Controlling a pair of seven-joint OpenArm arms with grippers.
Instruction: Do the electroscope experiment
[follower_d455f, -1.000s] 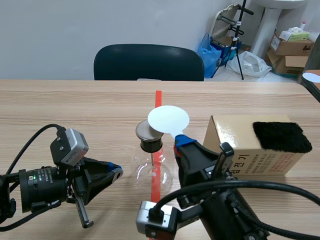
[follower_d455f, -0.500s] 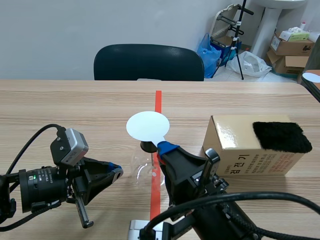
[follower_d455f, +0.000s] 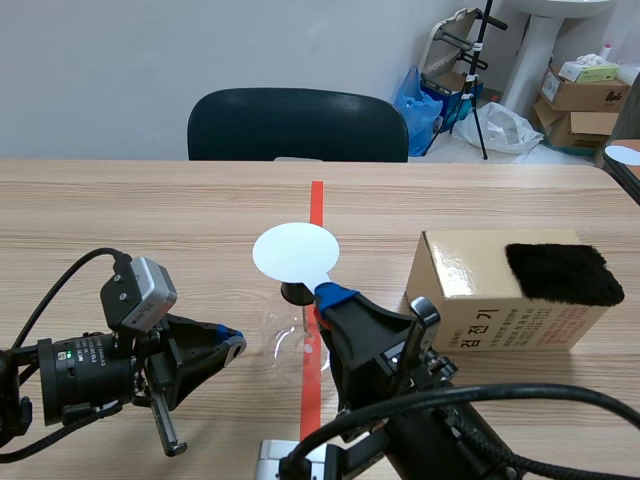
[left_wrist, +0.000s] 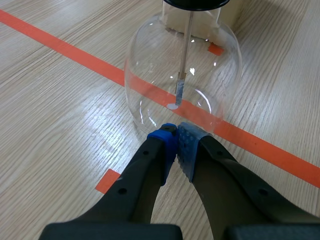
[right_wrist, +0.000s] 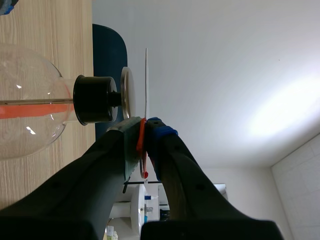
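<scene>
The electroscope is a clear glass flask (follower_d455f: 292, 340) with a black stopper (follower_d455f: 296, 293), standing on the red tape line. My right gripper (follower_d455f: 336, 294) is shut on the red handle of a white disc (follower_d455f: 295, 252), which it holds just over the flask's top. In the right wrist view the disc (right_wrist: 146, 82) is edge-on, a thin gap from the metal plate (right_wrist: 125, 93) above the stopper (right_wrist: 95, 100), with the gripper (right_wrist: 142, 131) clamped on the handle. My left gripper (left_wrist: 176, 142) is shut on nothing, its tips close to the flask (left_wrist: 150, 65), where a rod with a foil leaf (left_wrist: 180, 90) hangs.
A cardboard box (follower_d455f: 470, 300) stands to the right of the flask with a black fur cloth (follower_d455f: 562, 273) on top. A dark chair (follower_d455f: 297, 125) stands behind the table's far edge. The left arm (follower_d455f: 90, 365) lies low at the near left.
My right gripper carried the white disc leftward, from beside the flask's top to over it, hiding the metal plate. It has held still for the last half second. The left arm has not moved.
</scene>
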